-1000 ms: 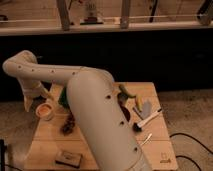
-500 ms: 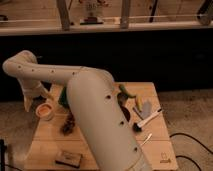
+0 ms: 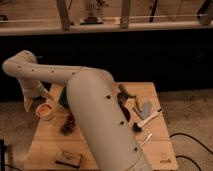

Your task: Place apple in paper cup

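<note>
Crowding table (image 3: 156, 142), bulky arm (image 3: 97, 117) hides centre; gripper (image 3: 31, 103) beside paper cup (image 3: 44, 115), apple (image 3: 45, 107) inside; grip unreadable.

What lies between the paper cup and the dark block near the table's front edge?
Only bare table top, in the camera view. A brown clump sits just beside that stretch. The end effector is close beside the paper cup.

Dim warm light (black band (image 3: 165, 60) behind) falls on claw (image 3: 32, 102) beside paper cup (image 3: 45, 112).
</note>
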